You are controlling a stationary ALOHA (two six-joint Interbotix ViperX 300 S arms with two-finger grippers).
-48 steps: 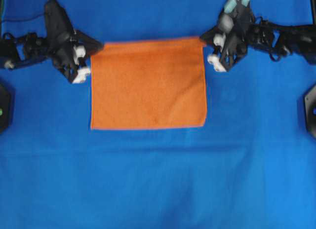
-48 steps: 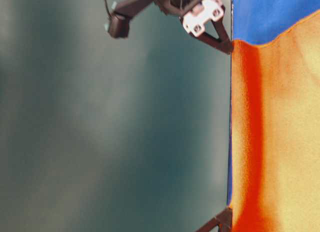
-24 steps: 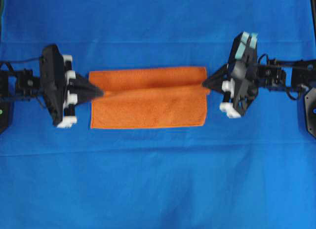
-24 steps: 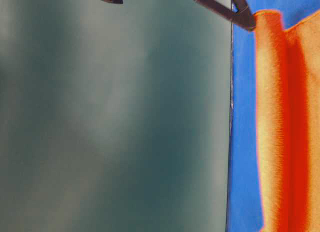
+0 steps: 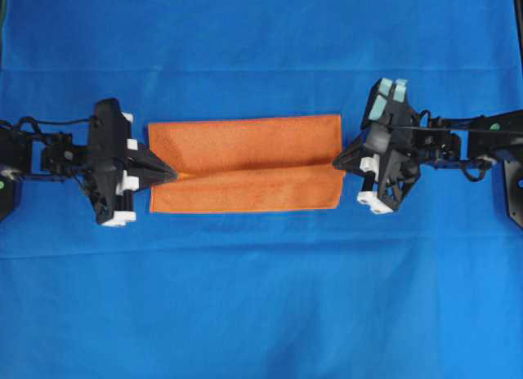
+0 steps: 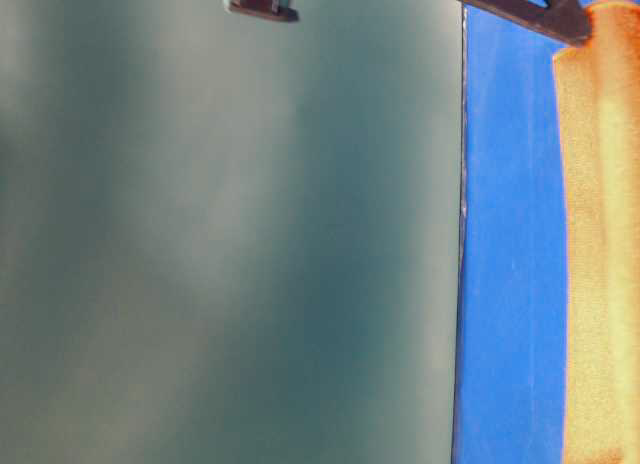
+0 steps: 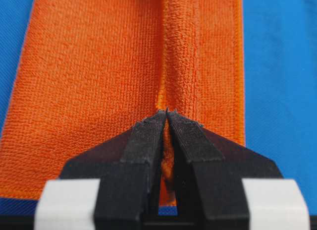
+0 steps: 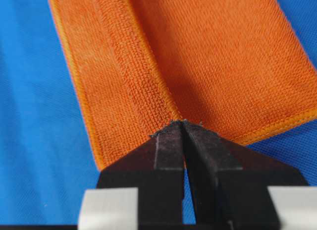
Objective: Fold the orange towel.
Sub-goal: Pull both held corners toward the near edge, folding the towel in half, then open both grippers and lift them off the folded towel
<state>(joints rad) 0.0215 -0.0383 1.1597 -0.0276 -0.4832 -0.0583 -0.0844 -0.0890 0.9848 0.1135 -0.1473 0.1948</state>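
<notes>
**Desk:** Where was the orange towel point(image 5: 245, 163) when the shot was taken?

**Photographer:** It lay half-folded in the middle of the blue cloth point(image 5: 261, 297) covering the worktop, a wide strip stretched between the two arms. A crease ran along its length, from one gripper to the other (seen from above, the folded-over layer stopped short of the near hem).

**Desk:** And the grippers?

**Photographer:** The left gripper point(image 5: 170, 176) was at the towel's left end, its jaws pinched together on the fabric; the left wrist camera showed orange cloth squeezed between the black fingers point(image 7: 143, 141). The right gripper point(image 5: 338, 162) was at the right end, closed on the towel's edge where the crease met it, as the right wrist camera showed point(image 8: 184, 125).

**Desk:** Anything from table level?

**Photographer:** Only the towel's edge point(image 6: 600, 234) on the blue cloth and one dark gripper finger point(image 6: 520, 9) meeting the towel's corner at the top of the frame; which arm it was could not be told there.
</notes>
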